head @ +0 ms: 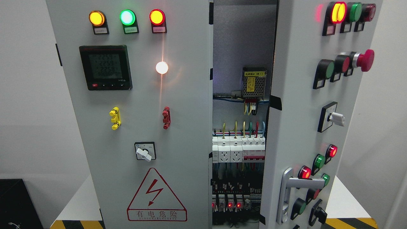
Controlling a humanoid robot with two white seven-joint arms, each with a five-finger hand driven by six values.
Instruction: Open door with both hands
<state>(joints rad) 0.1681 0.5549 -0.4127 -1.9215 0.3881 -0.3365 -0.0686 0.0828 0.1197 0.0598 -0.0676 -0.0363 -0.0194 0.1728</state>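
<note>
The right door [305, 127] of an electrical cabinet [238, 47] stands ajar at the picture's right, its silver handle [287, 194] low down; the left door [133, 127], shut, carries three lit lamps [127, 17]. No robot hand shows.

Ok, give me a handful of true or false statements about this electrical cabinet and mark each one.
1. The right door is partly open, showing wiring inside. True.
2. The left door has swung wide open. False: it sits closed, facing the camera.
3. Three indicator lamps glow along the left door's top. True.
4. The silver handle is on the left door. False: it is low on the right door.
5. A robot hand grips the handle. False: no hand is in view.
</note>
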